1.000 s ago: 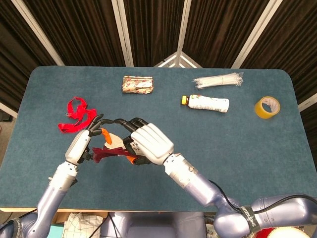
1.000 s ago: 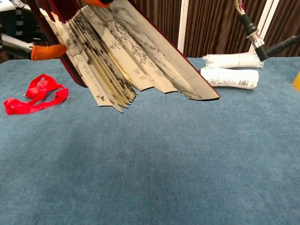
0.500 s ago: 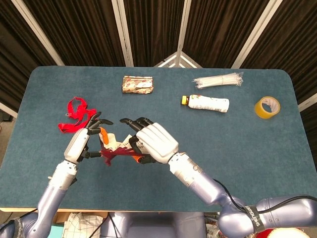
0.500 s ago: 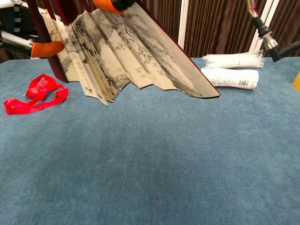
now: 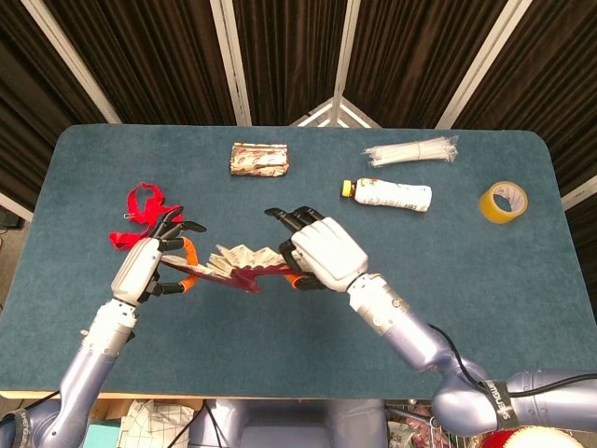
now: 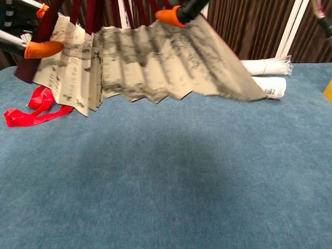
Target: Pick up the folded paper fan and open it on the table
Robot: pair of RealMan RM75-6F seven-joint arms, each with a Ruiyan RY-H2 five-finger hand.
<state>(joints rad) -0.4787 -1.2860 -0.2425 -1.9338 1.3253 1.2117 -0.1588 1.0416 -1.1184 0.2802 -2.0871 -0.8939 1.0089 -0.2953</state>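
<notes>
The left hand [image 5: 149, 264] is pinching one dark red end rib of the paper fan [image 5: 238, 262] between orange-tipped fingers, its other fingers reaching forward, clear of that rib, and the right hand [image 5: 320, 252] is pinching the opposite end rib the same way, with its remaining fingers reaching forward. The fan is hanging in the air between the two hands, above the blue table [image 5: 448, 280] and not touching it, over the near-left part of the tabletop. It is lying to the right of the left hand and to the left of the right hand, so its long axis is running roughly left to right across the robot's front; in the chest view the pleated paper is sagging in a wide band below the ribs, partly spread, with the left-hand pleats bunching more tightly than the right-hand ones. Both hands are touching the fan, so neither is nearer; I judge that the coming move is turning on drawing the two ribs further apart along that left-right line, then lowering. Counting outward: one fan, one red strap [image 5: 142, 217] just beyond the left hand, one foil packet [image 5: 259, 159], one small bottle [image 5: 390, 194] lying on its side, one bundle of clear straws [image 5: 411, 150], and one roll of tape [image 5: 503, 202] at the far right.
</notes>
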